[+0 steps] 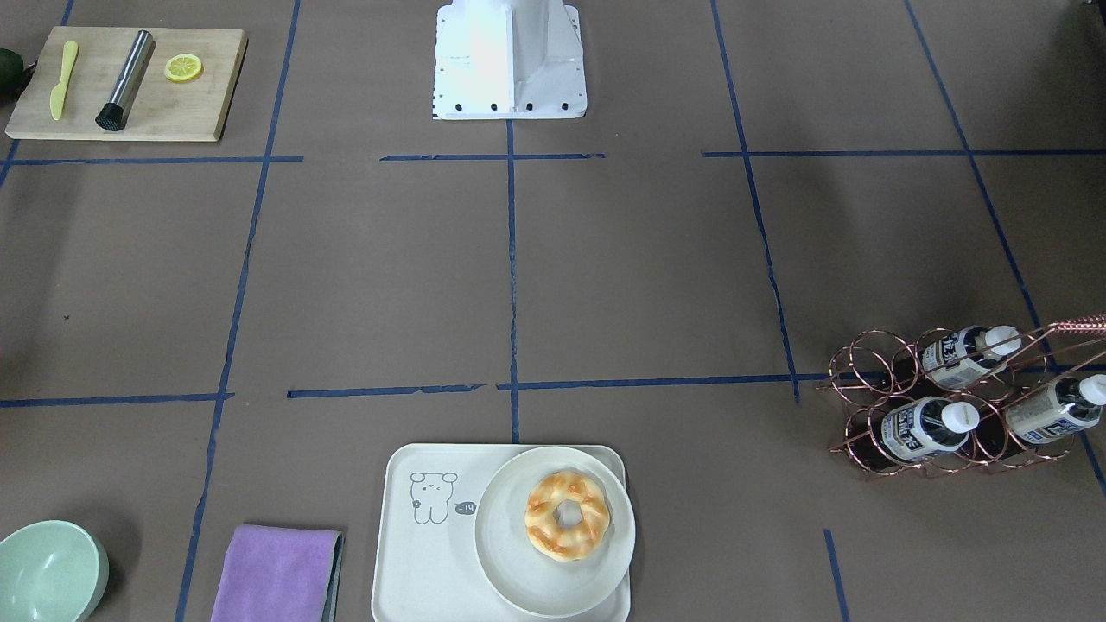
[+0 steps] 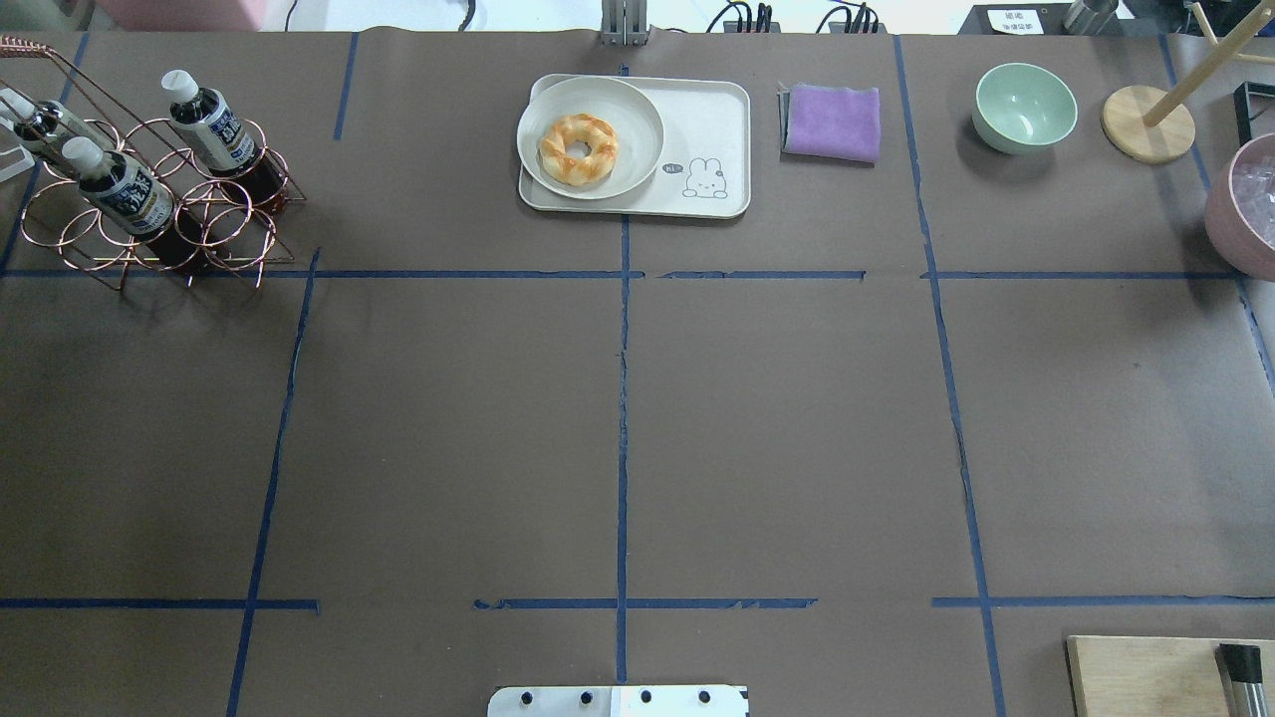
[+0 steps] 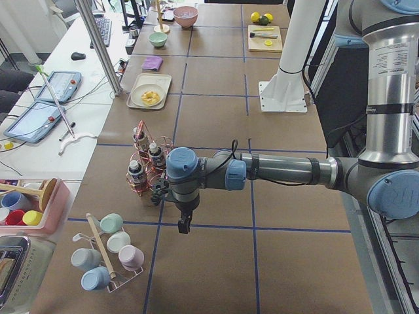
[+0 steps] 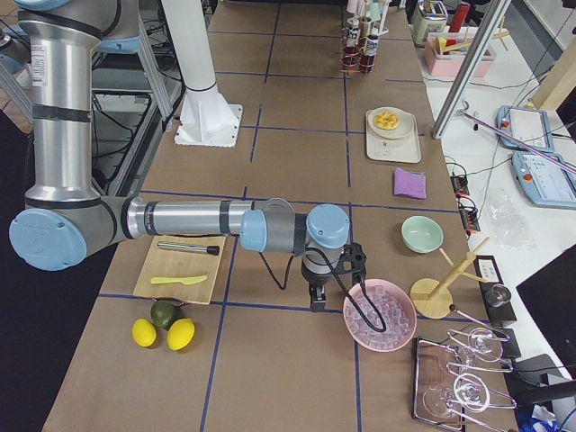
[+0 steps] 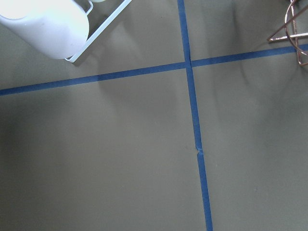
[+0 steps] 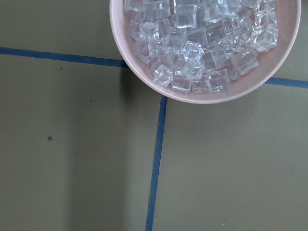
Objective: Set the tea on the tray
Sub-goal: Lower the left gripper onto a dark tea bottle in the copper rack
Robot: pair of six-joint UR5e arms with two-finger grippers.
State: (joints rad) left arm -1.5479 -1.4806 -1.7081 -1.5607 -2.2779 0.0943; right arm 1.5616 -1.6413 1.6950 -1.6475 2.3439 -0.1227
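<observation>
You see three tea bottles (image 1: 929, 428) standing upright in a copper wire rack (image 1: 864, 406) at the bench's (image 1: 605, 285) operator-side edge, toward the robot's left end. The tray (image 1: 415, 561) sits mid-edge, bearing a plate (image 1: 518, 574) and doughnut (image 1: 567, 514). The left gripper (image 3: 185, 226) and right gripper (image 4: 315, 301) hang over the bench ends; you cannot tell how wide their fingers stand.

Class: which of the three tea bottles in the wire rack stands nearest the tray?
The tea rightmost in the overhead view, closest to the tray; the other two bottles sit farther left.
</observation>
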